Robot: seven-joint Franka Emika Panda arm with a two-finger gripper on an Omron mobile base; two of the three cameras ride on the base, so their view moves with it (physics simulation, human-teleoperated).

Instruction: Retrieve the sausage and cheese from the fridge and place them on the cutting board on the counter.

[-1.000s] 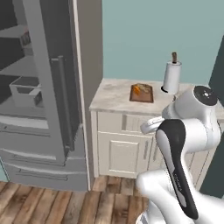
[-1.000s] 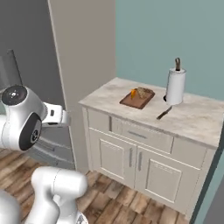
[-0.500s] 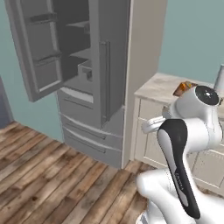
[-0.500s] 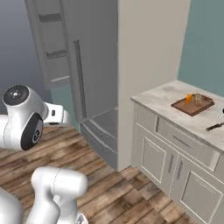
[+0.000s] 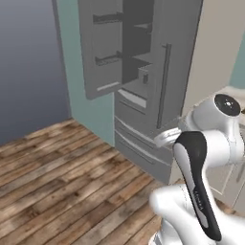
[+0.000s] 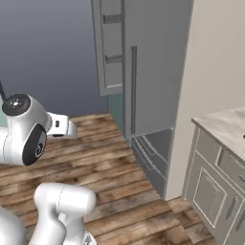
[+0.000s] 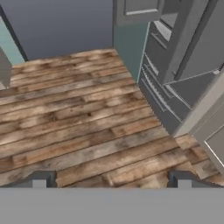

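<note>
The fridge (image 5: 184,62) stands tall and grey, its left door (image 5: 103,48) swung open on bare shelves with a small bin, its right door partly open too, with a long bar handle. From the other side the fridge (image 6: 153,62) rises next to the counter (image 6: 222,125), whose pale marbled top reaches in from the right edge. My gripper (image 7: 111,179) is open, its two dark fingertips (image 7: 39,178) set wide apart with nothing between them, looking down at the wooden floor in front of the fridge (image 7: 164,83) drawers. The sausage, the cheese and the cutting board are out of view.
Wooden plank floor (image 5: 62,167) spreads wide to the left of the fridge. A teal wall (image 5: 72,57) and a dark grey wall (image 6: 48,48) close the room behind it. Cream cabinet fronts (image 6: 210,191) stand under the counter. The open fridge doors jut into the room.
The base has swung left, so the whole scene slid right: the counter and board left the middle and the fridge with its open doors now fills it. The gripper stayed open.
</note>
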